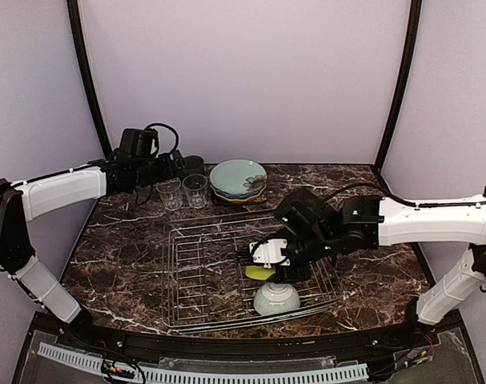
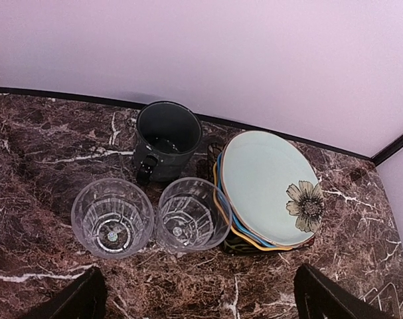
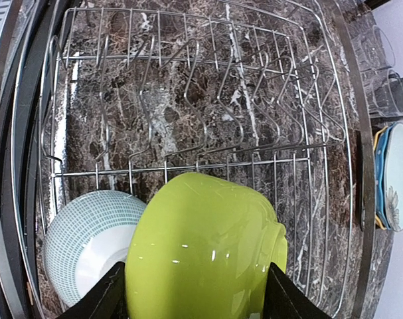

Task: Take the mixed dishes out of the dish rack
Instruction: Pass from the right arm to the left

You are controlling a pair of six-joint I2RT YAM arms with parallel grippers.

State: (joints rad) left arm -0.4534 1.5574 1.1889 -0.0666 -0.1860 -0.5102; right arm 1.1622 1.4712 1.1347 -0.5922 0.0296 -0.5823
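My right gripper [image 1: 271, 262] is shut on the lime-green bowl [image 3: 201, 252], one finger on each side of it, holding it tilted over the near right part of the dish rack [image 1: 201, 264]. In the top view the lime-green bowl [image 1: 260, 273] shows just under that gripper. My left gripper [image 2: 198, 300] is open and empty above the back left of the table. Below it stand two clear glasses [image 2: 113, 217] [image 2: 190, 214], a dark grey mug [image 2: 166, 139] and a stack of plates [image 2: 271, 188] with a pale teal floral one on top.
A white bowl with a teal grid pattern [image 1: 276, 298] lies upside down in the rack's near right corner, right beside the held bowl. The rack's wire prongs [image 3: 188, 93] stand bare. The glasses [image 1: 183, 192], mug [image 1: 193, 166] and plates [image 1: 238, 179] sit behind the rack.
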